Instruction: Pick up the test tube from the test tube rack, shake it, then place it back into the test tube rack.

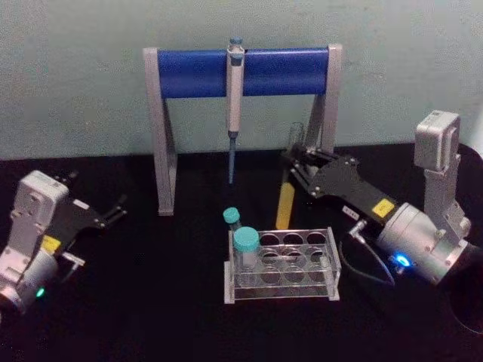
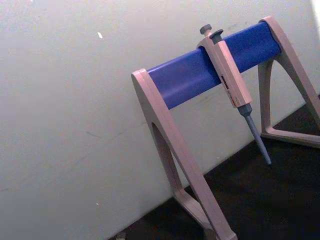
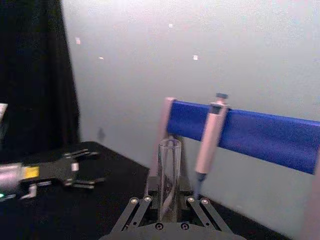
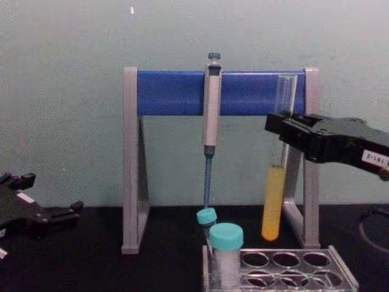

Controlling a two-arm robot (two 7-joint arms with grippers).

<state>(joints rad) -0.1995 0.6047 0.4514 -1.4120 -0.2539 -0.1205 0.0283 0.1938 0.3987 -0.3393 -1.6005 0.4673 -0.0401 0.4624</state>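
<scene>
While the right gripper point(image 1: 294, 167) clamps the test tube point(image 1: 284, 204) upright, the tube hangs just behind the test tube rack point(image 1: 281, 292), clear of its holes, yellow-orange liquid in its lower part | left gripper point(image 1: 117, 210) rests well left of the rack, fingers parted

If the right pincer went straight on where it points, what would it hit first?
The right pincer, gripping the clear glass test tube, likely meets the grey stand with the blue bar first, near its hanging grey-blue pipette; depth unclear.

The clear test tube point(image 4: 275, 194), yellow-orange liquid low inside, hangs upright just behind the test tube rack point(image 1: 294, 288).
</scene>
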